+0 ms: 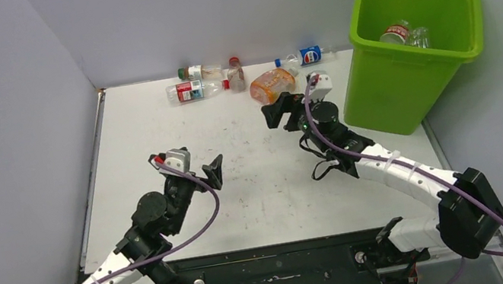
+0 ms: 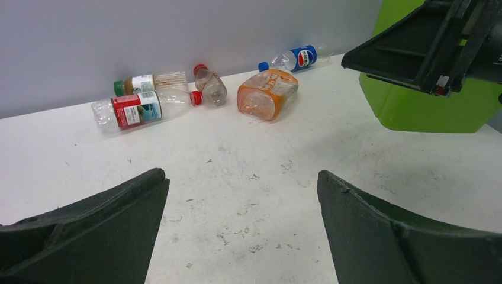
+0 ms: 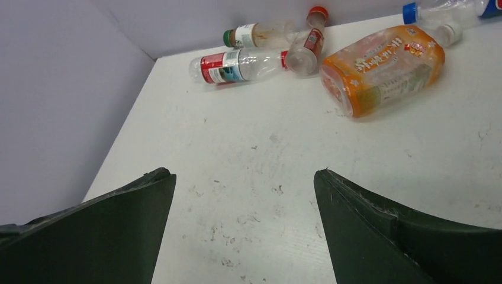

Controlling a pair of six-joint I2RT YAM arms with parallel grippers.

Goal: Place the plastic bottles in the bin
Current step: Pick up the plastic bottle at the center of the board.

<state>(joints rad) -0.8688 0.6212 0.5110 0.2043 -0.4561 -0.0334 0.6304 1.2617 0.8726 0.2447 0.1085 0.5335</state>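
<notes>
Several plastic bottles lie along the table's far edge: a green-capped one (image 1: 192,72), a red-labelled clear one (image 1: 187,91) (image 3: 237,65), a small red-capped one (image 1: 236,75), a flat orange one (image 1: 271,84) (image 3: 382,68) (image 2: 267,93) and a blue-labelled one (image 1: 305,56). The lime-green bin (image 1: 386,88) stands at the far right with a few bottles (image 1: 400,32) inside. My right gripper (image 1: 282,111) (image 3: 244,174) hovers open and empty just in front of the orange bottle. Over the table's left middle, my left gripper (image 1: 189,166) (image 2: 240,177) is open and empty.
Grey walls close the table on the left, back and right. The bin's wall (image 2: 426,106) sits to the right of my right gripper. Bare scuffed white tabletop (image 1: 255,180) lies between the two arms.
</notes>
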